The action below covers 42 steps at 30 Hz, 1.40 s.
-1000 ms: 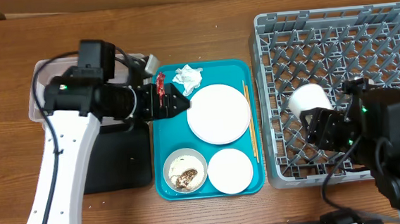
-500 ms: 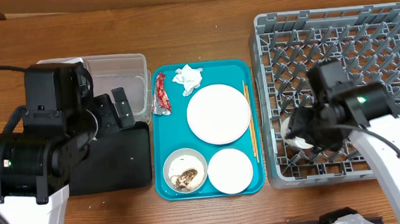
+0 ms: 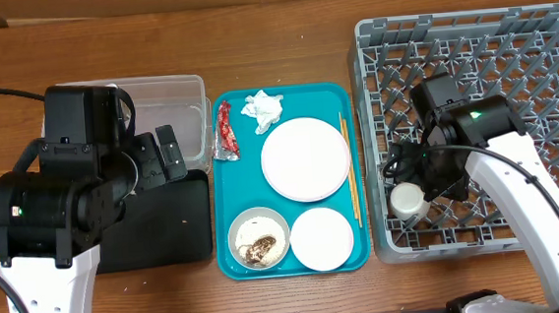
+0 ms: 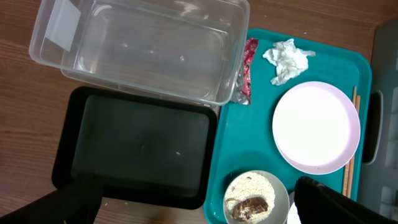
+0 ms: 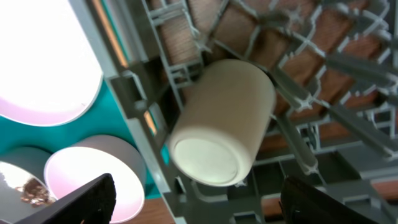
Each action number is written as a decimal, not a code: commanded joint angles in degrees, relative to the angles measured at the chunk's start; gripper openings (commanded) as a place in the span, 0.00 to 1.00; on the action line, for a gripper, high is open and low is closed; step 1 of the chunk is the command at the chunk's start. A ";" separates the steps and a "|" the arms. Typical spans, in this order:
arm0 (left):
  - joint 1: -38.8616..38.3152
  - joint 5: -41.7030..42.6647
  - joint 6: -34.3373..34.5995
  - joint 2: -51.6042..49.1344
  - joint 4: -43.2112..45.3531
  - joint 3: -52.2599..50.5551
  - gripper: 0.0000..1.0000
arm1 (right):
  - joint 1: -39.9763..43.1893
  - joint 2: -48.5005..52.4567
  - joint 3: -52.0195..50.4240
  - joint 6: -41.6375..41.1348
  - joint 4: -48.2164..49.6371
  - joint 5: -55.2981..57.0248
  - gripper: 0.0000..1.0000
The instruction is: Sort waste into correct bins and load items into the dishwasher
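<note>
The small white cup (image 3: 407, 201) stands upside down, leaning, in the front left corner of the grey dish rack (image 3: 470, 54). My right gripper (image 3: 414, 179) hangs just above it, open; in the right wrist view the cup (image 5: 221, 121) stands free between the spread fingers (image 5: 214, 199). My left gripper (image 3: 159, 157) is open and empty over the black tray (image 3: 171, 223), next to the clear tub (image 3: 173, 115). The red wrapper (image 3: 224, 131), white tissue (image 3: 262, 109), plate (image 3: 305, 159), white bowl with food scraps (image 3: 259, 239), pink bowl (image 3: 322, 239) and chopsticks (image 3: 350, 171) lie on the teal tray.
The teal tray (image 3: 226, 214) sits between the bins and the rack. In the left wrist view the clear tub (image 4: 143, 50) and black tray (image 4: 140, 146) hold nothing. The rack's upright pegs (image 5: 323, 56) surround the cup.
My left gripper drew back left from the red wrapper, which stays on the teal tray. My right gripper lowered the cup into the rack's front left corner and let it go.
</note>
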State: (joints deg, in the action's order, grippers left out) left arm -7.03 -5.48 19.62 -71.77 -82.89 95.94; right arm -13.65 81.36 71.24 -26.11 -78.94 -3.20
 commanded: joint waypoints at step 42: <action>0.15 -1.07 0.98 -0.22 -0.02 0.59 1.00 | -29.40 20.94 -3.43 16.48 15.98 5.90 0.58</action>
State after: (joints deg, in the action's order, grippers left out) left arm -7.03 -5.85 19.62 -71.79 -82.94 95.94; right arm -43.51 102.15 68.55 -12.03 -63.66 2.52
